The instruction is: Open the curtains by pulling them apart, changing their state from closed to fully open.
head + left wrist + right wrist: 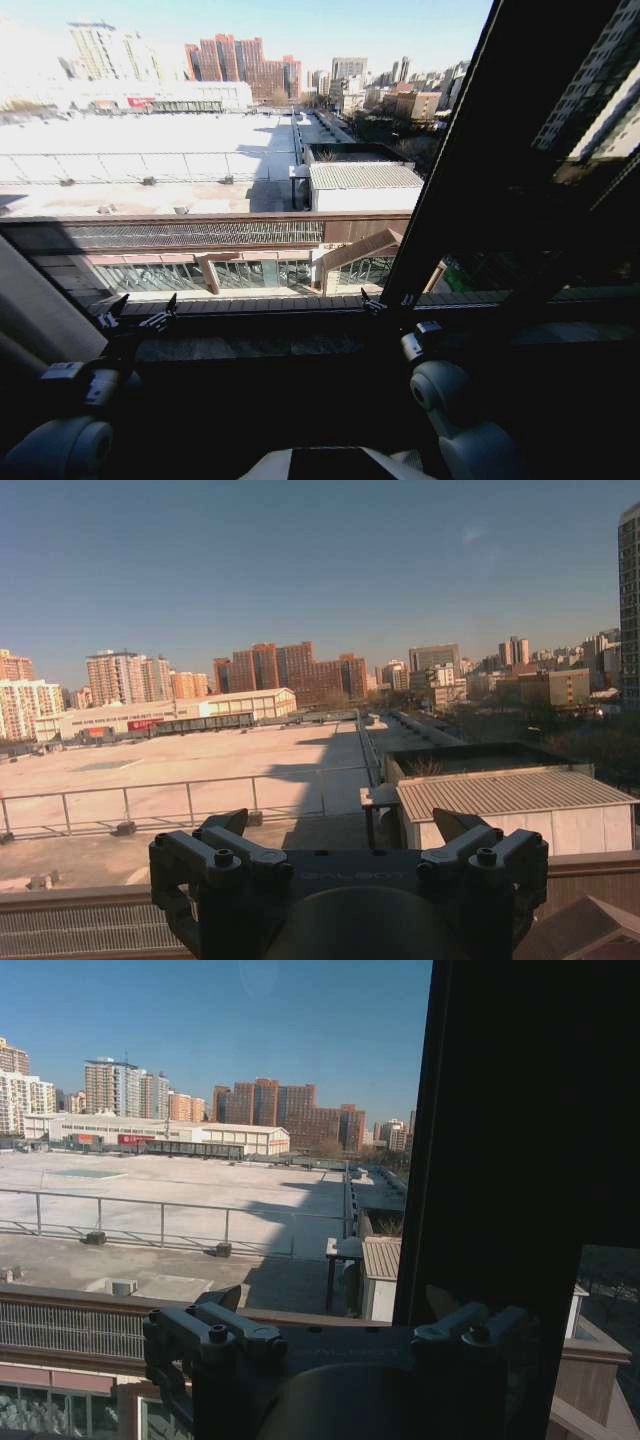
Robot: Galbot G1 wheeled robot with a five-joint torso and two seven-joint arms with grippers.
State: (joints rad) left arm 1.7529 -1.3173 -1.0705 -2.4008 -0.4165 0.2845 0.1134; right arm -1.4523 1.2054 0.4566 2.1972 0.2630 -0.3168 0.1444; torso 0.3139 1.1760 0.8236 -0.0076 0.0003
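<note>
Curtains: one bunched cream panel (35,305) sits at about 8 o'clock at the far left edge of the head view, beside the window sill (260,305); glass ahead is uncovered, city rooftops visible. Left gripper (137,318) hangs at 7 o'clock just before the sill, fingers spread, holding nothing. Right gripper (385,300) sits at 5 o'clock beside the dark window frame bar (455,160), fingers spread, empty.
</note>
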